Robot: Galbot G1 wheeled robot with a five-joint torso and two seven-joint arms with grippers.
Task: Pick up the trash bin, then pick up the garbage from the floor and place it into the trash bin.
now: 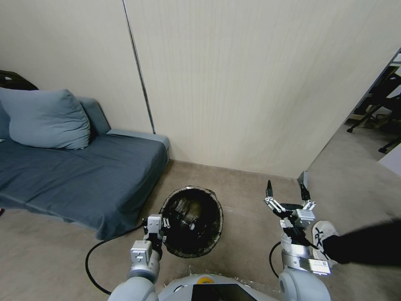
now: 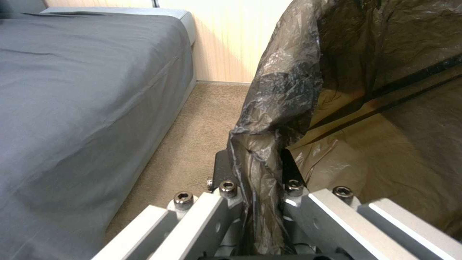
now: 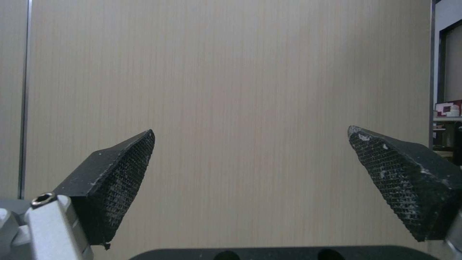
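One trash bin (image 1: 193,220), lined with a black bag, hangs from the left hand (image 1: 161,228), clamped on its rim beside the one sofa (image 1: 83,175). The right hand (image 1: 288,196) is spread wide, empty, facing the wall (image 1: 250,83). Bare floor (image 1: 246,217) lies between them.

The left hand (image 2: 257,180) pinches the trash bin (image 2: 385,108) by its bag-lined rim, beside the grey sofa (image 2: 82,101).

Black-lined trash bin (image 1: 193,221), grey-blue sofa (image 1: 79,175), beige floor (image 1: 250,217).
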